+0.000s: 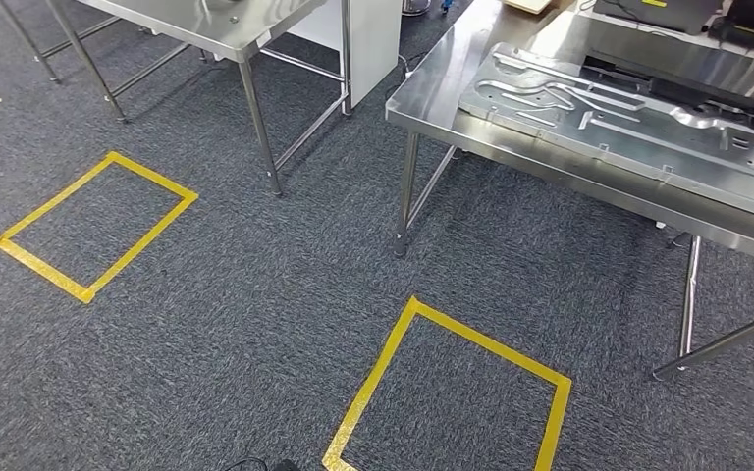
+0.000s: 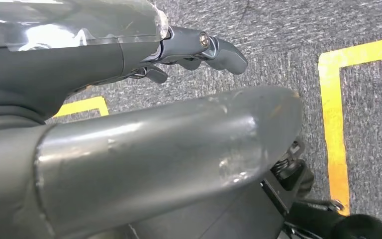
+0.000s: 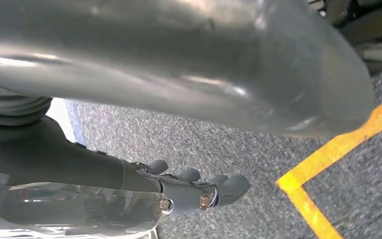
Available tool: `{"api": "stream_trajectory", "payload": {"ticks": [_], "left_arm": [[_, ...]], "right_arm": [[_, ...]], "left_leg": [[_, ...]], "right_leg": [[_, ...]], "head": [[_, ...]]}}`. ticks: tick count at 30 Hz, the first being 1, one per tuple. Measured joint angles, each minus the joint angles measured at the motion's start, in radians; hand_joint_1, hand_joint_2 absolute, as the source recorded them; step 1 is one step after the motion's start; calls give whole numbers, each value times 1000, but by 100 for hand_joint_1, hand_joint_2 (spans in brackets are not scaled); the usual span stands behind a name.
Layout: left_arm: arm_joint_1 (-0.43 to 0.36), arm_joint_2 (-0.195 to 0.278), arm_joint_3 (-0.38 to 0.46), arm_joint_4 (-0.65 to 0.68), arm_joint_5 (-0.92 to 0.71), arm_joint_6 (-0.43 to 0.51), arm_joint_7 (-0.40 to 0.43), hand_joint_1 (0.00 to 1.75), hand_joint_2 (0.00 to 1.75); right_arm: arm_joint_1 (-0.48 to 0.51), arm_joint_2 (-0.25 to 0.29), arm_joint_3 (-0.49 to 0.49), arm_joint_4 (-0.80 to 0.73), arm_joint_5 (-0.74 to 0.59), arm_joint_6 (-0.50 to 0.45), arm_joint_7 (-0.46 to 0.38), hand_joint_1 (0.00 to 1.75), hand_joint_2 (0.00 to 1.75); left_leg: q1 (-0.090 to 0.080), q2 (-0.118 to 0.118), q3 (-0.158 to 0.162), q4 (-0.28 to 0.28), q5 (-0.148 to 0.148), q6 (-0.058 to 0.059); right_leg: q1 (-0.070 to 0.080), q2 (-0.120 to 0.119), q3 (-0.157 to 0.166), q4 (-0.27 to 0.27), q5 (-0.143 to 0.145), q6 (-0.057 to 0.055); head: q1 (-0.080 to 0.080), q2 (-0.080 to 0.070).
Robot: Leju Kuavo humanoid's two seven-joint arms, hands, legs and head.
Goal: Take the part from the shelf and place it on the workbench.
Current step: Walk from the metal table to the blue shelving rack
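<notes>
Head view gives us dark grey carpet (image 1: 255,294) marked with yellow tape squares (image 1: 98,226), and 2 stainless steel tables. On the nearer one, the workbench (image 1: 432,93) at the right, lies a large pressed sheet-metal panel (image 1: 628,123) with raised ribs, flat on the top and close to the front edge. A second steel table (image 1: 226,29) stands well apart at the upper left. We cannot tell from these pictures whether the panel is the task's part, and we see no shelf.

From the left wrist we see our left hand (image 2: 199,50) hanging over the carpet, its dark fingers (image 2: 229,57) lightly curled and lying close together, with nothing between them and the thick grey thumb (image 2: 169,149). Yellow tape (image 2: 333,124) runs on the floor just beyond the fingertips.

From the right wrist our right hand (image 3: 199,191) hangs the same way: fingers (image 3: 231,184) side by side, slightly bent, holding nothing, the thumb (image 3: 179,64) apart from them. A corner of yellow tape (image 3: 303,194) lies on the carpet near the fingertips.
</notes>
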Motion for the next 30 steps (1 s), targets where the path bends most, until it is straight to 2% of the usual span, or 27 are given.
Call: {"api": "stream_trajectory", "payload": {"ticks": [2, 3, 4, 5, 6, 7, 9, 11, 12, 13, 14, 15, 17, 18, 19, 20, 22, 24, 26, 27, 28, 29, 30], "left_arm": [[0, -1, 0, 0, -1, -1, 0, 0, 0], [-1, -1, 0, 0, -1, -1, 0, 0, 0], [-2, -2, 0, 0, -1, -1, 0, 0, 0], [-2, -2, 0, 0, -1, -1, 0, 0, 0], [-2, -2, 0, 0, -1, -1, 0, 0, 0], [-2, -2, 0, 0, -1, -1, 0, 0, 0], [-1, -2, 0, 0, -2, -3, 0, 0, 0], [-2, -2, 0, 0, -2, -4, 0, 0, 0], [-2, -2, 0, 0, -3, -5, 0, 0, 0], [-1, -2, 0, 0, -3, -6, 0, 0, 0], [0, -1, 0, 0, -4, -6, 0, 0, 0], [1, -1, -1, 0, -5, -6, 0, 0, 0], [0, 0, -1, 0, -7, -6, 0, 0, 0], [-1, 0, -2, 0, -9, -6, 0, 0, 0], [-2, 0, -3, 0, -9, -7, 0, 0, 0], [-2, 0, -4, 0, -10, -7, 0, 0, 0], [0, 0, -6, 0, -11, -7, 0, 0, 0], [1, 0, -8, 0, -11, -7, 0, 0, 0], [-1, -1, -10, 0, -11, -7, 0, 0, 0], [-1, -1, -12, 0, -11, -8, 0, 0, 0], [0, -1, -13, 0, -11, -8, 0, 0, 0], [1, -1, -15, 0, -11, -9, 0, 0, 0], [1, -1, -16, 0, -11, -9, 0, 0, 0]], "right_arm": [[1, 4, 0, 0, 0, 0, 0, 0, 0], [1, 5, 0, 0, 0, 0, 0, 0, 0], [1, 5, 0, 0, 0, 0, 0, 0, 0], [0, 5, 0, 0, 0, 0, 0, 0, 0], [-1, 5, 0, 0, 1, 0, 0, 0, 0], [-3, 5, 0, 0, 1, 0, 0, 0, 0], [-2, 4, 0, 0, 2, 1, 0, 0, 0], [2, -1, 0, 0, 3, 1, 0, 0, 0], [2, -4, 0, 0, 3, 2, 0, 0, 0], [2, -6, 0, 0, 4, 3, 0, 0, 0], [2, -8, 0, 0, 4, 4, 0, 0, 0], [1, -8, 0, 0, 4, 5, 0, 0, 0], [0, -9, 0, 0, 5, 5, 1, 0, 0], [0, -9, 0, 0, 6, 5, 1, 0, 0], [0, -9, 0, 0, 7, 6, 2, 0, 0], [-1, -9, 0, 0, 8, 8, 3, 0, 0], [-5, -9, 0, 0, 9, 10, 6, 0, 0], [-7, -8, 1, 0, 12, 12, 7, 0, 0], [-6, -4, 1, 0, 14, 12, 8, 0, 0], [-5, -1, 1, 0, 14, 12, 8, 0, 0], [-4, 3, 1, 0, 14, 13, 9, 0, 0], [-3, 6, 1, 0, 15, 13, 9, 0, 0], [-2, 8, 1, 0, 16, 13, 9, 0, 0]], "left_leg": [[-2, -20, -1, 5, -2, -3], [-3, -28, -4, 8, -2, -6], [-2, -35, -8, 10, -2, -11], [-2, -42, -11, 11, -1, -18], [-1, -50, -14, 9, 0, -24], [0, -49, -15, 11, 0, -30], [-1, -20, -32, 49, -27, -41], [3, 14, -83, 162, -89, -51], [7, 20, -114, 227, -117, -55], [9, 23, -135, 272, -130, -58], [11, 25, -140, 284, -124, -60], [13, 29, -124, 255, -101, -61], [12, 53, -54, 122, -39, -57], [9, 67, -22, 62, -19, -52], [6, 77, -4, 24, -11, -47], [3, 81, 1, 10, -12, -42], [3, 66, -2, 6, -8, -30], [6, 52, -1, -2, 0, -17], [6, 39, -2, -6, 4, -7], [5, 32, -3, -6, 5, -5], [4, 24, -4, -5, 5, -4], [3, 14, -4, -5, 5, -4], [3, 3, -3, -3, 5, -4]], "right_leg": [[0, 31, 60, -135, 71, -11], [1, 48, 82, -188, 90, -15], [2, 60, 93, -217, 95, -18], [4, 62, 95, -225, 92, -20], [3, 54, 96, -229, 93, -23], [2, 45, 99, -234, 96, -28], [-3, 25, 105, -244, 100, -39], [-2, 3, 107, -246, 100, -46], [-1, -9, 107, -246, 99, -47], [0, -20, 108, -246, 98, -47], [0, -29, 108, -245, 97, -47], [0, -38, 110, -245, 96, -46], [1, -55, 117, -244, 91, -39], [3, -63, 120, -242, 87, -34], [5, -70, 122, -242, 85, -29], [8, -77, 122, -241, 84, -23], [7, -85, 124, -242, 82, -13], [3, -57, 114, -212, 56, -3], [0, -17, 64, -106, -7, 1], [0, -8, 30, -38, -37, 1], [0, -5, 1, 16, -53, 1], [0, -3, -13, 38, -48, 1], [0, -2, -8, 21, -23, -1]], "head": [[0, 0], [0, 0], [0, 0], [0, 0], [0, 0], [0, 0], [0, 0], [0, 0], [0, 0], [0, 0], [0, 0], [0, 0], [0, 0], [0, 0], [0, 0], [0, 0], [0, 0], [0, 0], [0, 0], [0, 0], [0, 0], [0, 0], [0, 0]]}}
